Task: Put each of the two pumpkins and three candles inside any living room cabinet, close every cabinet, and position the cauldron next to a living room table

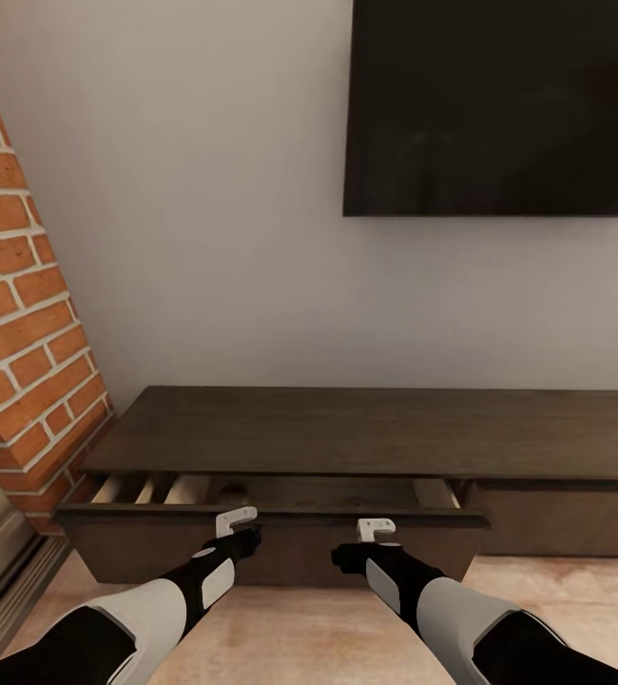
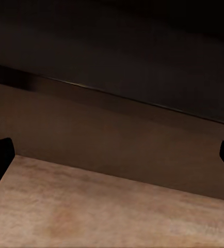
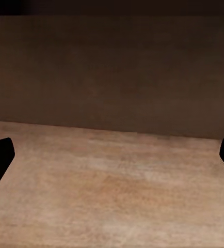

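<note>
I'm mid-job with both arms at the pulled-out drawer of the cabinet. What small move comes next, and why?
Probably push the drawer shut with both arms together. It stands pulled out of the cabinet, and the left gripper and right gripper sit at its front edge, fingers spread and holding nothing. Pale shapes lie inside at its left end; I can't tell what they are.

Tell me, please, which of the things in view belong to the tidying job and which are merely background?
Part of the job:
- cabinet, its left drawer pulled partly out
- left gripper and right gripper, at the drawer's front edge

Just there:
- television
- brick wall
- floor
</note>
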### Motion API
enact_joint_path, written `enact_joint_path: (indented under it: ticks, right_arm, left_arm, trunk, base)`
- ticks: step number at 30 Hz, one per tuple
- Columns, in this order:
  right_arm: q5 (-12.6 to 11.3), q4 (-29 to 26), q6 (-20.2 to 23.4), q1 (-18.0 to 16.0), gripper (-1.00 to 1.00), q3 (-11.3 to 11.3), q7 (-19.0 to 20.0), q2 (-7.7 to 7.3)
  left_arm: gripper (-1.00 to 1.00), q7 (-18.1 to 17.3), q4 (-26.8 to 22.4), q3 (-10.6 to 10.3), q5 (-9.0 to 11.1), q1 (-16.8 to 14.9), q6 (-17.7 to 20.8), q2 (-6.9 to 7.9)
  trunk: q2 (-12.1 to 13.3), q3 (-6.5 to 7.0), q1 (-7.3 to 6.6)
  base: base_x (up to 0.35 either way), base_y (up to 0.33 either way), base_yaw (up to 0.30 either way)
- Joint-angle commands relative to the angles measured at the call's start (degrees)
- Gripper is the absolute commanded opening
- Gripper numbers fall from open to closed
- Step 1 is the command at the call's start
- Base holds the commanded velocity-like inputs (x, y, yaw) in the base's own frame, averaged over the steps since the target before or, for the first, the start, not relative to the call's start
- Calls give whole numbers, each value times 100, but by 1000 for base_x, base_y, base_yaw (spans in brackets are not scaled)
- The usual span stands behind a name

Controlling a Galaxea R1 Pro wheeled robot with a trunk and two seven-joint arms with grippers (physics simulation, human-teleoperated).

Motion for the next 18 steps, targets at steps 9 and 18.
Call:
enact_joint_path:
  ticks: [9,18]
  right_arm:
    - [-49,-10,29,-2,100,48,-32,0]
    - [-49,-10,29,-2,100,48,-32,0]
  left_arm:
    - [100,26,-2,-26,30,-4,-12,-2]
    - [100,25,-2,-26,30,-5,-14,-3]
  trunk:
    - [-2,-5,0]
    - [-2,-5,0]
  base:
    - [162,0,0]
    - [162,0,0]
